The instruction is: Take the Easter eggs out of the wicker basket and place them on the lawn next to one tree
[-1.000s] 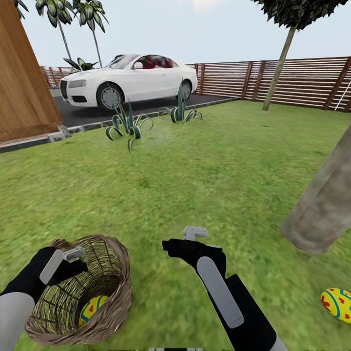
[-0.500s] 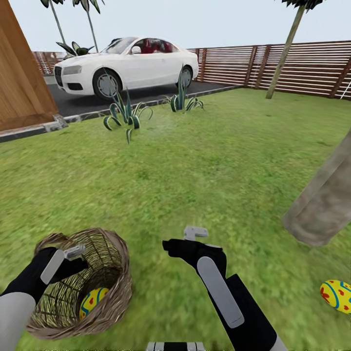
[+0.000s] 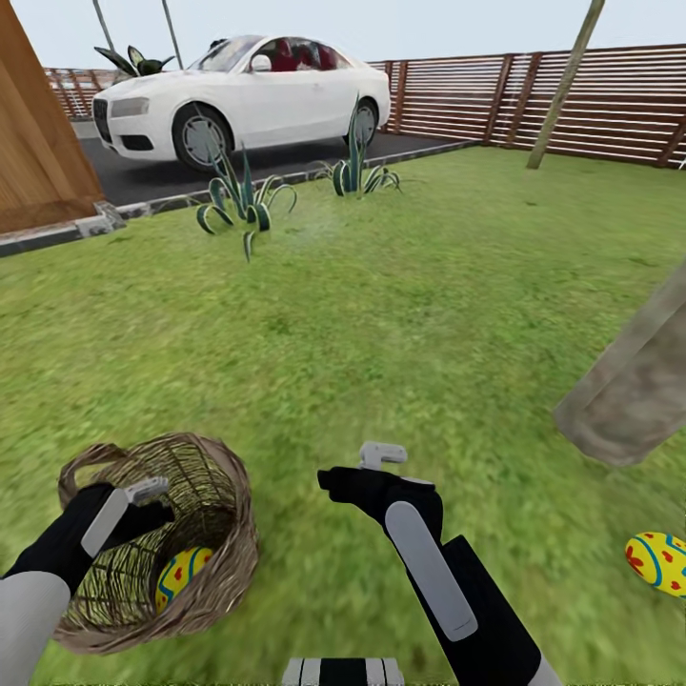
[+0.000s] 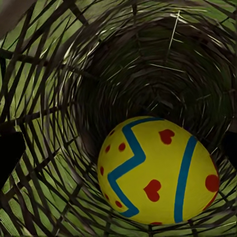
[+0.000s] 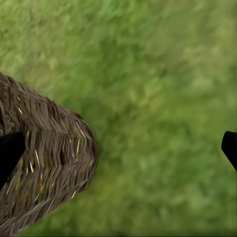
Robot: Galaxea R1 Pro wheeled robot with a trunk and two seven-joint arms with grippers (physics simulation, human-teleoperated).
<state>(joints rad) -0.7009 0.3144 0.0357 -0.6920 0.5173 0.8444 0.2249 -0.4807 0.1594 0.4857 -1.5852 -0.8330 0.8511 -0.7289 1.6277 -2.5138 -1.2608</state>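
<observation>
Lawn (image 3: 381, 314) — egg (image 4: 158, 170) in basket (image 3: 224, 572), L jaws inside & R jaws both wide.

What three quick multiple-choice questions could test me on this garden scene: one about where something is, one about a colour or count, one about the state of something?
1. Where is the left hand?
A. Inside the wicker basket
B. On the car
C. Against the fence

2. How many eggs show in the basket?
A. None
B. One
C. Three

3. What is the right hand holding?
A. An egg
B. The basket's rim
C. Nothing

Answers:
1 A: the head view shows it reaching down past the rim.
2 B: a single yellow egg with blue zigzags lies at the bottom in the left wrist view.
3 C: it hovers over bare lawn, fingers apart, while another egg lies on the grass near the tree trunk.
</observation>
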